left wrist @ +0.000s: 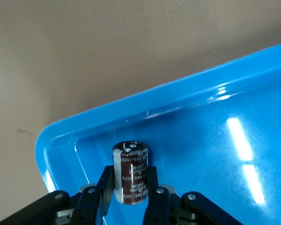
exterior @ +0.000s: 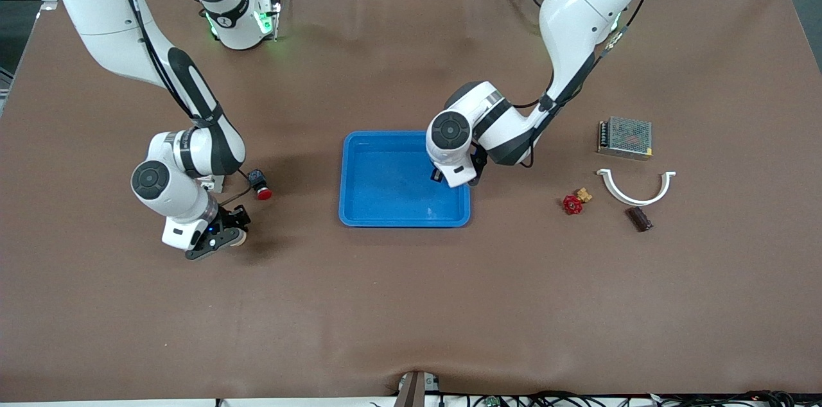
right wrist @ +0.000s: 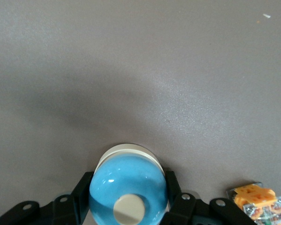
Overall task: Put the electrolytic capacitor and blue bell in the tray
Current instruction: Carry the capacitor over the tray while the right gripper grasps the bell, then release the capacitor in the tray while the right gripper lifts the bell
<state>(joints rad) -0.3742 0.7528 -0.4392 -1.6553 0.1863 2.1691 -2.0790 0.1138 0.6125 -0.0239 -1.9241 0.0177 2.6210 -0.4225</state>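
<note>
**Both parts gripped, capacitor over the tray corner**

I see the left gripper (left wrist: 131,187) clamped on the electrolytic capacitor (left wrist: 130,173), its fingers (left wrist: 152,180) pressed to either side of the upright brown can. It hangs over the blue tray (exterior: 385,201), just inside the rim at the corner toward the left arm's end; past that rim is bare brown table (exterior: 411,304).

My right gripper (right wrist: 128,194) is closed around the blue bell (right wrist: 128,187), dome up with its cream base and button showing, low over open table well apart from the tray, toward the right arm's end. A red-capped push button (exterior: 259,183) sits just beside it. Between the bell and the tray I see only mat
</note>
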